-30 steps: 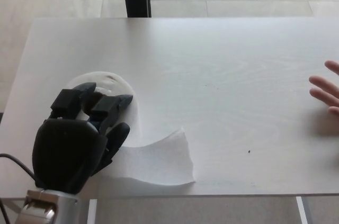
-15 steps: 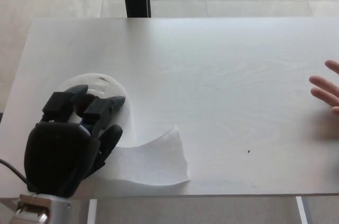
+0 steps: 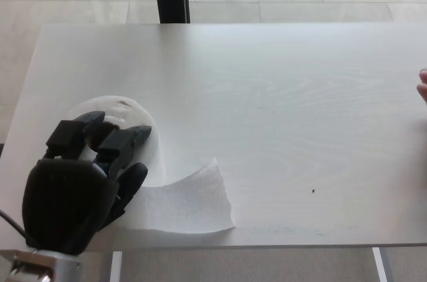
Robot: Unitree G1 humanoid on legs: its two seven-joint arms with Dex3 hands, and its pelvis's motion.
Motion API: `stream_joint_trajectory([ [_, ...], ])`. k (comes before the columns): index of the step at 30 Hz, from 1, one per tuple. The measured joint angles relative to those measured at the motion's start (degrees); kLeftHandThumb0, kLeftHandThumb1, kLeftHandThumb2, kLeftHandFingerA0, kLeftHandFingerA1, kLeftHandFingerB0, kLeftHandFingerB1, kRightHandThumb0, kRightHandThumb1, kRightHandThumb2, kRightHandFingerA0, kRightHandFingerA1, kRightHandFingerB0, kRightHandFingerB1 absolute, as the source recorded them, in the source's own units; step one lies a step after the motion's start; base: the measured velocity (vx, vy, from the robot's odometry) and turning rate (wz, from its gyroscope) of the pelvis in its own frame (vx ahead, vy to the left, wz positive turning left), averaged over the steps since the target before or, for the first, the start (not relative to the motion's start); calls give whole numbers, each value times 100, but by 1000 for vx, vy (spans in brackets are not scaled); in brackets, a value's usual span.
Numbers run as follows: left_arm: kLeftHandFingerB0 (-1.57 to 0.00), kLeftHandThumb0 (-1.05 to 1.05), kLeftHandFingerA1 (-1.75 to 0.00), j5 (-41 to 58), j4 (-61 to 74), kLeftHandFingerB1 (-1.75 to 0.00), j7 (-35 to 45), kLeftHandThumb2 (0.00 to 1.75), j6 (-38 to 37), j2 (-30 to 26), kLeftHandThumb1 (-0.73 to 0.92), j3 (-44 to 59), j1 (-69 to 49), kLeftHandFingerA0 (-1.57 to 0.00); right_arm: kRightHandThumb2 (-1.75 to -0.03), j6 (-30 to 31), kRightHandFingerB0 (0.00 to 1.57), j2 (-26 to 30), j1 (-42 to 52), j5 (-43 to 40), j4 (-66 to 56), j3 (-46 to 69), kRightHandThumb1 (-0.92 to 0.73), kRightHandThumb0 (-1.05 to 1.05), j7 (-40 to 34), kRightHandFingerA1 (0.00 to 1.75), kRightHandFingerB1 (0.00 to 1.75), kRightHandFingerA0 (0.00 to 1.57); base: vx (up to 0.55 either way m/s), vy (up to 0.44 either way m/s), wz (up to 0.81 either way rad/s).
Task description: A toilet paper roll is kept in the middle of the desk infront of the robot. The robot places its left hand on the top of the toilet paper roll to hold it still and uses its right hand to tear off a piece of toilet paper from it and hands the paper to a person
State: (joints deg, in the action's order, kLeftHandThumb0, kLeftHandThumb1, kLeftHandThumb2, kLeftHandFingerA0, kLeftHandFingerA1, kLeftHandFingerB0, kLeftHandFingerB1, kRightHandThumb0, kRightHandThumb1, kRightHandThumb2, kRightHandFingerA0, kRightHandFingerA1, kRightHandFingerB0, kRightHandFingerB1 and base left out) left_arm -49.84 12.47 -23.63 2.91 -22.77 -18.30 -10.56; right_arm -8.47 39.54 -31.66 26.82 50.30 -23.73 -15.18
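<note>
Toilet paper roll lies at about 8 o'clock on the white desk, near its left edge, and not in the middle. You see it from above as a pale round shape, and most of its near side is hidden under the robot's left hand.

The left hand comes in from the lower left corner, at about 7 o'clock. Its two thick fingers are bent and spread a little, and they reach over the top of the roll with the tips resting on it. The thumb points toward 2 o'clock and lies beside the roll's lower right side, where the loose paper begins. The fingers and thumb clasp the roll from above, so you can take this hand as holding it in a grip.

From under the thumb a loose sheet of toilet paper runs out flat on the desk toward 3 o'clock. Its far end is raised in a small corner, and its near edge lies close to the front edge of the desk.

A person's fingertips show at 3 o'clock, at the right border of the view, well apart from the roll and the sheet.

You do not see the robot's right hand.
</note>
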Motion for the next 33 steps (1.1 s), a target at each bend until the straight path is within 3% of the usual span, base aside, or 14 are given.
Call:
stream_joint_trajectory([
  [1,-55,-46,-63,-1,-4,-45,-2,65,-18,0,85,9,-10,-29,-95,2,0,9,-39,100,39,-88,-66,-105,-17,9,3,0,0,0,0],
  [3,-55,-46,-62,1,-5,-45,-5,65,-35,1,85,15,-19,-29,-103,17,0,26,-68,250,23,-188,-67,-105,-63,20,4,0,0,0,0],
  [9,-56,-45,-63,0,-49,-45,-7,65,-93,3,85,19,-69,-30,-87,1,0,53,-149,697,2,-367,-61,-102,-374,0,5,0,0,0,0],
  [10,-57,-45,-64,-1,-57,-45,-10,65,-105,3,85,22,-81,-31,-64,-9,0,53,-163,762,1,-367,-78,-99,-459,0,12,0,0,0,0],
  [11,-57,-45,-64,-1,-68,-45,-18,65,-127,3,86,29,-89,-31,-105,-27,0,50,-170,806,-3,-357,-64,-105,-522,24,10,0,0,0,0],
  [13,-58,-45,-64,-2,-101,-46,-34,65,-161,3,84,35,-92,-31,-87,-95,0,42,-171,867,-3,-310,-61,-102,-632,0,6,0,0,0,0],
  [21,-46,-48,-64,1,-204,-45,-145,66,-338,2,84,94,-118,-27,-97,-177,0,37,-163,1063,-201,-142,-68,-105,-881,0,4,0,0,0,0],
  [22,-39,-47,-62,2,-214,-59,-152,106,-361,-4,66,112,-128,-25,-98,-167,0,41,-151,1078,-289,-74,-70,-105,-882,0,0,0,0,0,0],
  [23,-39,-48,-64,5,-224,-42,-153,65,-386,-18,86,146,-139,-25,-92,-156,0,60,-124,1090,-412,3,-72,-105,-885,0,3,0,0,0,0],
  [25,-37,-50,-63,14,-241,-40,-151,65,-437,-55,84,199,-175,-30,-66,-101,0,124,-26,1105,-749,167,-82,-105,-870,0,6,0,0,0,0],
  [26,-35,-51,-65,25,-244,-39,-147,65,-453,-73,84,230,-177,-29,-94,-71,0,146,29,1104,-918,259,-69,-104,-843,0,0,0,0,0,0],
  [27,-25,-50,-67,41,-239,-53,-134,104,-457,-89,65,270,-176,-32,-91,-47,0,159,102,1092,-1107,366,-70,-105,-805,0,3,0,0,0,0],
  [28,-34,-50,-67,59,-226,-42,-107,64,-458,-121,83,327,-172,-29,-91,-28,0,179,207,1078,-1342,506,-71,-105,-762,0,2,0,0,0,0],
  [33,-31,-51,-74,135,-166,-48,3,65,-466,-225,86,580,-149,-24,-69,2,0,202,692,885,-2349,1078,-89,-105,-489,0,0,0,0,0,0],
])
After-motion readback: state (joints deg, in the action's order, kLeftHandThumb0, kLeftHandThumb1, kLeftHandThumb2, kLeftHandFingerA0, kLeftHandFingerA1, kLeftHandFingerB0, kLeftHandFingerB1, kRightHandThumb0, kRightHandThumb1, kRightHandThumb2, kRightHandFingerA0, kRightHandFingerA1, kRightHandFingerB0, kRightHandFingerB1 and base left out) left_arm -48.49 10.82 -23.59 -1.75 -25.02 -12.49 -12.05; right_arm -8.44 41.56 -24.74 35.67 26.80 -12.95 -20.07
